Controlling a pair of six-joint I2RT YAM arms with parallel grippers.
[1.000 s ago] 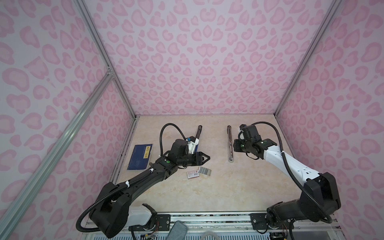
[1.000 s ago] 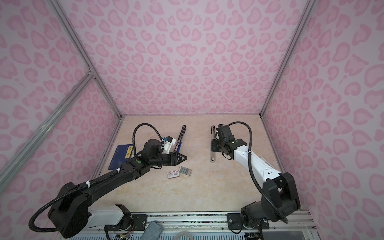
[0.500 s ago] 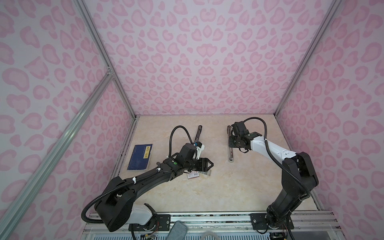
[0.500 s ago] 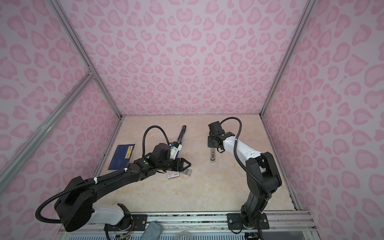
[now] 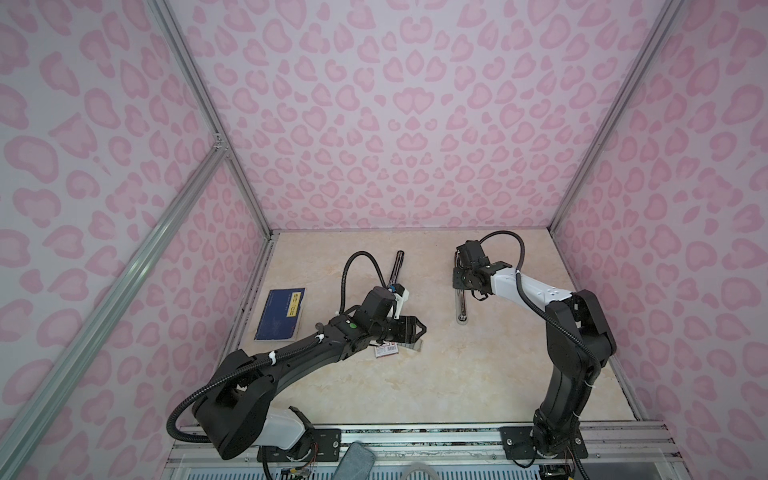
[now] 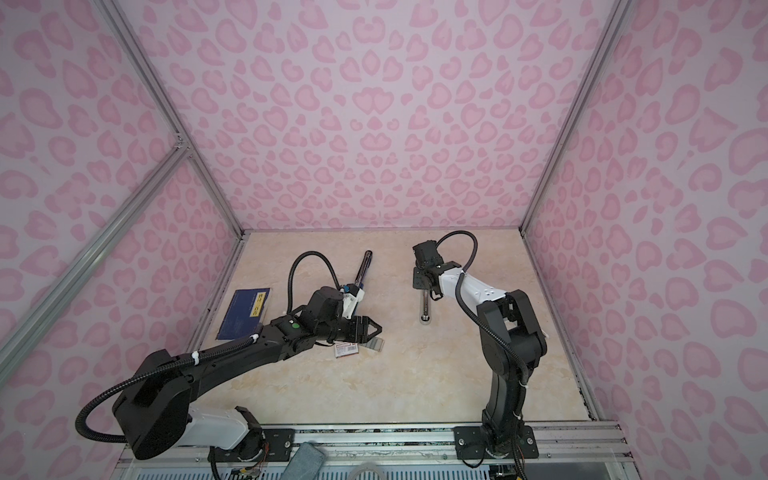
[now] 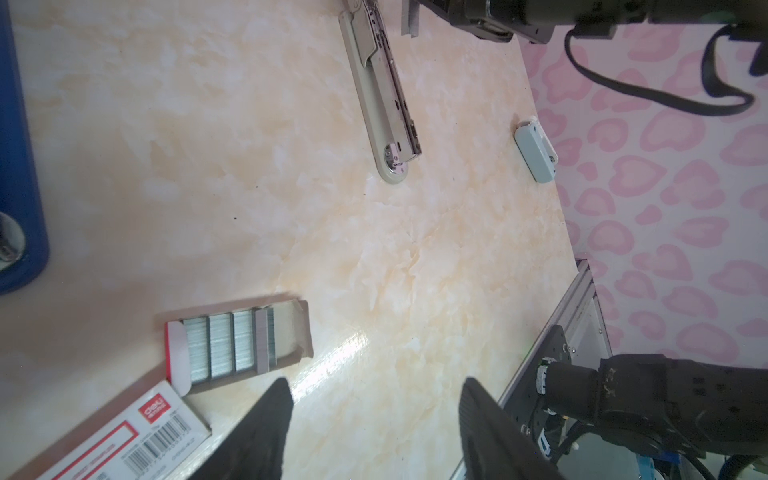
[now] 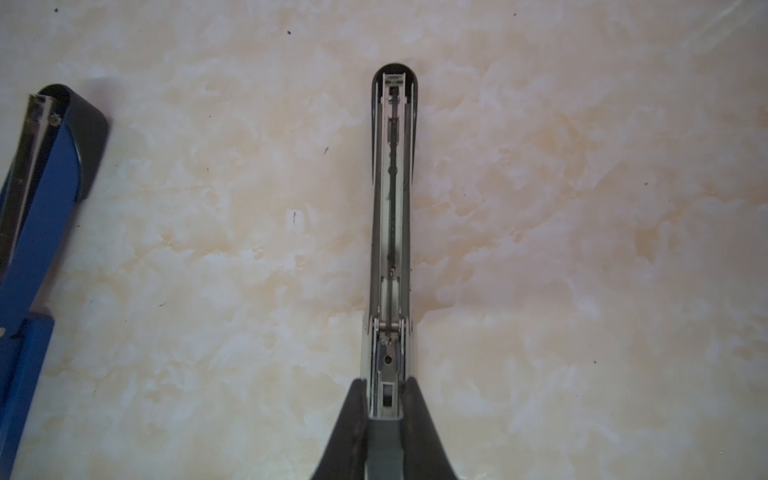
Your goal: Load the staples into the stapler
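The stapler (image 8: 390, 208) is a long grey metal one lying flat with its staple channel showing, right of centre in both top views (image 5: 460, 305) (image 6: 424, 305). My right gripper (image 8: 385, 395) (image 5: 459, 282) is shut on a grey strip of staples, held above it. The other staples (image 7: 230, 347) are grey strips in an open tray (image 5: 414, 345) (image 6: 376, 345) beside their white box with a red label (image 7: 124, 436) (image 5: 385, 351). My left gripper (image 7: 374, 399) (image 5: 422, 330) hovers just past the tray, open, with bare table between its fingers.
A dark blue booklet (image 5: 280, 313) (image 6: 245, 313) lies by the left wall. A blue and black stapler-like piece (image 8: 37, 187) (image 5: 397, 266) lies behind the left arm. A small grey-white block (image 7: 536, 153) sits at the right wall's foot.
My left gripper has come down over the staple box and tray, and its jaws have opened wider. The right arm's elbow has swung up; its gripper has moved left and down, over the stapler.
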